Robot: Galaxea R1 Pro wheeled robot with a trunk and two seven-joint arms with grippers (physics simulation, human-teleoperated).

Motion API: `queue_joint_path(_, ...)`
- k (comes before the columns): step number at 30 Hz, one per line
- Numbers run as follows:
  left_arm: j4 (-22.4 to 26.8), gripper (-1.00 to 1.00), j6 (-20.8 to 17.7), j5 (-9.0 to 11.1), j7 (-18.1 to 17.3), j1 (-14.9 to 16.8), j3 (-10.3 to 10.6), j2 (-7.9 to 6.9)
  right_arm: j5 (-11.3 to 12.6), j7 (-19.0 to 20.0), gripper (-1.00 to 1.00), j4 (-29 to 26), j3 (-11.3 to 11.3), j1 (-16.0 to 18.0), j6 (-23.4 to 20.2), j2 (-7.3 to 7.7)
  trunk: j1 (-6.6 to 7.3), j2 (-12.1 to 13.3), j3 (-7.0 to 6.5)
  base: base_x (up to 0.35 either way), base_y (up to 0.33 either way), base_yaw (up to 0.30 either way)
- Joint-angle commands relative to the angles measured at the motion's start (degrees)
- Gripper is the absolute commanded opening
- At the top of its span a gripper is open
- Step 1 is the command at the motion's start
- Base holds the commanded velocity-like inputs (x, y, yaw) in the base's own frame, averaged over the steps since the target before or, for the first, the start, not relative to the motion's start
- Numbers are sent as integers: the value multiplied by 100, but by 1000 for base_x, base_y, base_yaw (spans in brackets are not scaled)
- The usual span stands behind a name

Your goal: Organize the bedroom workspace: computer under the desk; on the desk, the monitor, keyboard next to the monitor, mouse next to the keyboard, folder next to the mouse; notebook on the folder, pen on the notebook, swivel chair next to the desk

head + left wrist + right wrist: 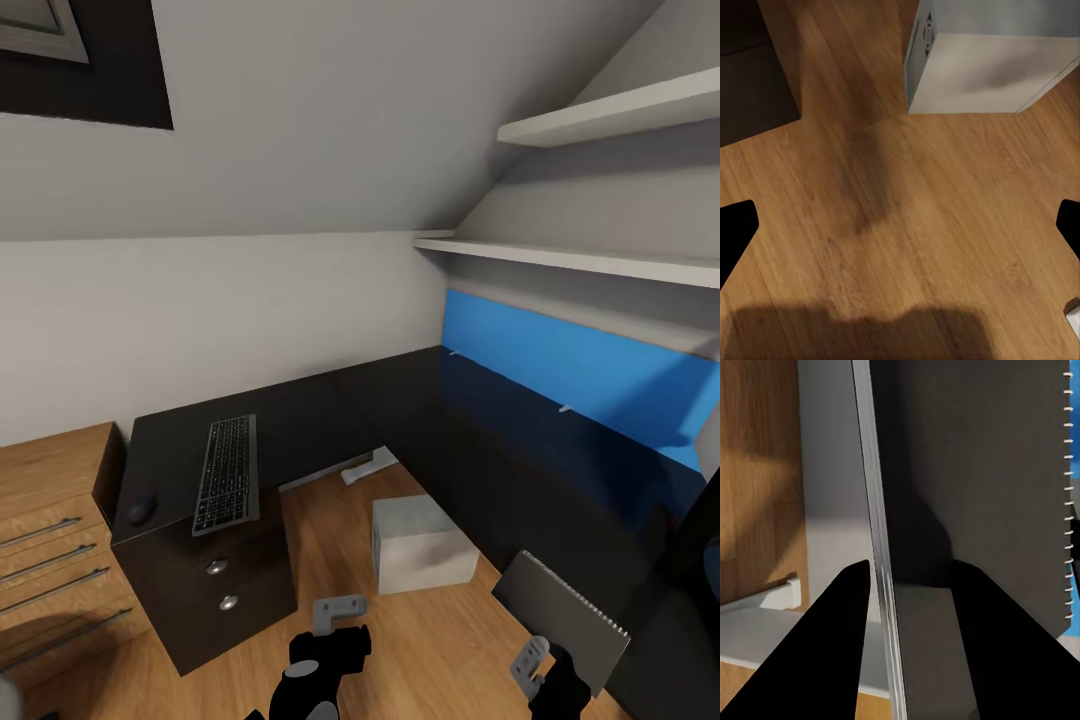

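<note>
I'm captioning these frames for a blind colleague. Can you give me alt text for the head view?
The right gripper holds a grey spiral-bound notebook upright over the wood floor. Beyond stands an L-shaped black desk bearing a keyboard and mouse, with the computer beside it.

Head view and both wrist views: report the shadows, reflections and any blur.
Head view: the blue back panel mirrors in the glossy desk top, and a grey shadow crosses the panel's right end. Left wrist view: soft dark shadows lie on the wood floor and on the computer. Right wrist view: the notebook edge catches a bright streak; the fingers are flat black.
</note>
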State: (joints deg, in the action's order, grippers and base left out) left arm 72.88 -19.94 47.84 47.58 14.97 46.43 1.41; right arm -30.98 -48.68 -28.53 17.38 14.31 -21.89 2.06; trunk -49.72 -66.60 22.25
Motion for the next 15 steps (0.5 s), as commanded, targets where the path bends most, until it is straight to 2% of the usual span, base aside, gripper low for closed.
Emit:
queue_joint_path(1, 7, 100, -21, 23, 40, 6, 8, -1, 49, -1, -100, 6, 20, 2, 1, 5, -1, -4, 7, 0, 0, 0)
queue_joint_path(5, 7, 100, -19, 23, 38, 6, 12, -1, 49, -1, -100, 6, 20, 2, 1, 5, -1, -4, 7, 0, 0, 0)
queue_joint_path(15, 4, 100, -24, 32, 40, 6, 15, -1, 38, -67, -100, -25, 28, 2, 1, 5, 219, 397, -172, 0, 0, 0)
